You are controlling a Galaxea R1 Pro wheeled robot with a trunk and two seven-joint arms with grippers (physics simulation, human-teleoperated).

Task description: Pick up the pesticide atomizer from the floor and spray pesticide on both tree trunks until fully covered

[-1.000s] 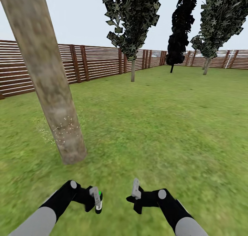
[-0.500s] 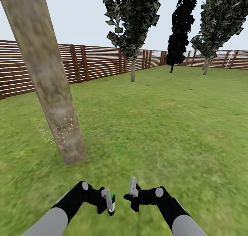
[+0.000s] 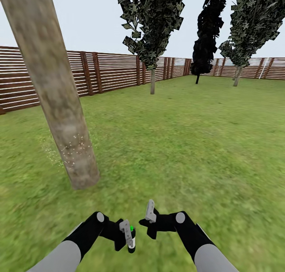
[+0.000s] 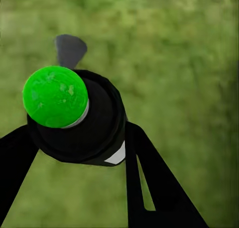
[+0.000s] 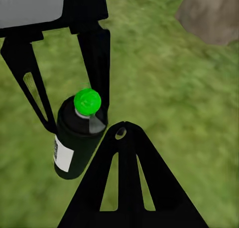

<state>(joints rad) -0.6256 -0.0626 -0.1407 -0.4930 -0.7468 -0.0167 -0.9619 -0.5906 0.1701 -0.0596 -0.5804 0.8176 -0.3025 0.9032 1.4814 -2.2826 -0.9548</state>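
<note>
Head view showed the left claw (image 3: 127,235) clenched on the pesticide atomizer (image 3: 132,240), low over grass; right claw (image 3: 150,215) hung closed and empty beside it. Better to aim its nozzle at the tree trunk (image 3: 59,101)

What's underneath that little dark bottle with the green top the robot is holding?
Grass: the pesticide atomizer hangs between the left gripper's fingers above the green lawn, with nothing else below. The bottle's body covers the patch straight beneath it.
</note>
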